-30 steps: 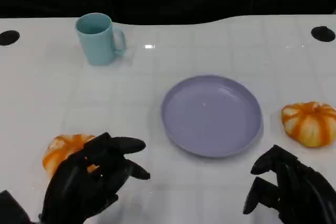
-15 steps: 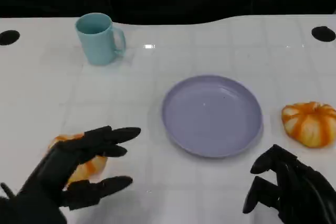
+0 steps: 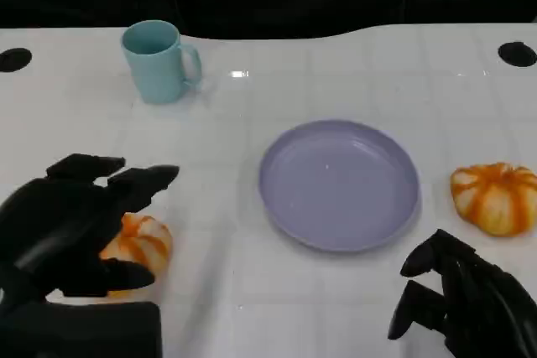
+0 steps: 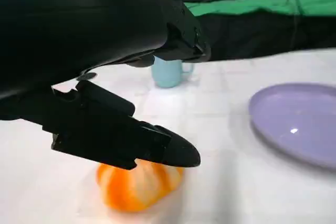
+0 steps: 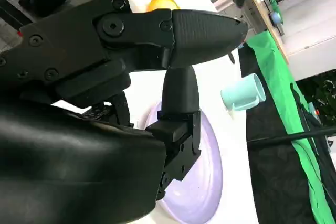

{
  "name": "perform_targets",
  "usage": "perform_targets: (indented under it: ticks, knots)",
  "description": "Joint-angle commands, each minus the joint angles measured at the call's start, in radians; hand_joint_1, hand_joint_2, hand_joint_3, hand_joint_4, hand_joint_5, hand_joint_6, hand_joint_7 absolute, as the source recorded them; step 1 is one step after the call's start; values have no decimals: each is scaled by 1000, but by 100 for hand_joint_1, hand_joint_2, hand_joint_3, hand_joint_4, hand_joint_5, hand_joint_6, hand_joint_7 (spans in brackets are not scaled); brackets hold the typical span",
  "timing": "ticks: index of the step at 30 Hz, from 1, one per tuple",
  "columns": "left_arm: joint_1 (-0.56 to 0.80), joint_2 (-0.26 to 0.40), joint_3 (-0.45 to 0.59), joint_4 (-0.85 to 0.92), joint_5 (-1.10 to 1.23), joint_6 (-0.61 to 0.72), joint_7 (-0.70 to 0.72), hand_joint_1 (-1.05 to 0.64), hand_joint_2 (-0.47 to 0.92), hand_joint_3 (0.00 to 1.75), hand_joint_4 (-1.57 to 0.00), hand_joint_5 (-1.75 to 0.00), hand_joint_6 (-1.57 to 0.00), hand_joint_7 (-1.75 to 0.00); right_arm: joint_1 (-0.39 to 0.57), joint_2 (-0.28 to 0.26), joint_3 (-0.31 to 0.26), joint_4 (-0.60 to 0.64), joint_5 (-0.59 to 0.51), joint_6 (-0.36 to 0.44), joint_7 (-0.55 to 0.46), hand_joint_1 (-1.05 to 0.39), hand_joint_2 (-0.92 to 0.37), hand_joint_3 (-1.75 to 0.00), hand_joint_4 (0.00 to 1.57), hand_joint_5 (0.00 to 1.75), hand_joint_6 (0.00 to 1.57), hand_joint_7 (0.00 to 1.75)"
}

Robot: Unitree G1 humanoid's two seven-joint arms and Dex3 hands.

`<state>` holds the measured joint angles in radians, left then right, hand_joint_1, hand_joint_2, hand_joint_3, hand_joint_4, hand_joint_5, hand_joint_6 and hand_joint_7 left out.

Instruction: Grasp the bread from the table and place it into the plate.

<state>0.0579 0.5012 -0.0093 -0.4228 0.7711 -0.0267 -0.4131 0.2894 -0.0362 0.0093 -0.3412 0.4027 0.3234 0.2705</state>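
Closing too early is the main risk: the left hand [image 3: 71, 224] hovers over the pumpkin-shaped bread [image 3: 138, 245] with its fingers spread, holding nothing, and whether any finger touches the bread cannot be told. If the fingers [image 4: 157, 148] curl before dropping around the soft orange loaf, they may skid over its rounded top and push it along the white counter [image 3: 277, 64], or squash it. The bread lies beneath and just ahead of that hand, under its fingers in the left wrist view; the lilac plate [image 3: 338, 184] sits well apart, toward the right hand [image 3: 457, 299]. That hand rests low, fingers loosely curled, gripping nothing. A second orange loaf [image 3: 495, 197] lies beyond it, beside the plate.
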Motion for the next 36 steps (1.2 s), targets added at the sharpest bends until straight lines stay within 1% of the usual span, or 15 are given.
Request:
perform_targets:
  ticks: [1, 7, 11, 15, 19, 23, 26, 28, 31, 36]
  knots:
    - [-33, 47, -34, -15, 75, 51, -62, -60, 92, 9, -2, -18, -17, 0, 2, -6, -2, -6, -2, -3, -4, -53, -92, -49, 64, 175, 43, 168]
    - [-51, 59, -59, -9, 107, 82, -86, -59, 91, 3, -2, -15, -17, 0, 3, -5, -4, -8, 4, -1, -3, -54, -92, -49, 63, 175, 42, 168]
    - [-128, 78, -122, 76, 151, 119, -172, -59, 89, 1, 0, -12, -14, 0, 4, -7, -1, -14, -3, -2, -7, -54, -92, -50, 64, 175, 43, 169]
    - [-178, 75, -157, 150, 150, 142, -195, -59, 90, 1, 0, -7, -12, 0, 5, -5, -2, -17, 4, 4, -8, -54, -92, -50, 63, 175, 43, 169]
    - [-244, 71, -201, 268, 123, 158, -229, -58, 90, 0, -1, -6, -10, 0, 7, -4, -4, -16, 9, 3, -5, -54, -92, -49, 63, 175, 42, 168]
    - [-288, 65, -237, 361, 112, 162, -215, -59, 89, 0, -3, -6, -11, 0, 8, -7, -6, -15, 8, -3, 0, -55, -92, -48, 62, 175, 42, 168]
    - [-299, 69, -249, 381, 104, 162, -207, -60, 89, 0, -4, -6, -11, 0, 8, -8, -6, -15, 8, -4, 1, -55, -92, -48, 62, 175, 42, 169]
    - [-340, 48, -274, 488, 97, 152, -177, -59, 89, 0, -4, -6, -11, 0, 10, -7, -9, -17, 14, 2, 2, -55, -92, -48, 62, 175, 42, 169]
    - [-386, 28, -302, 604, 78, 137, -141, -59, 88, 0, -4, -5, -11, 0, 12, -9, -8, -16, 12, -3, 4, -55, -92, -48, 62, 175, 42, 169]
    - [-431, 16, -337, 726, 57, 104, -77, -58, 86, 0, -6, -6, -14, -1, 15, -10, -10, -15, 13, -5, 7, -55, -92, -48, 62, 175, 42, 169]
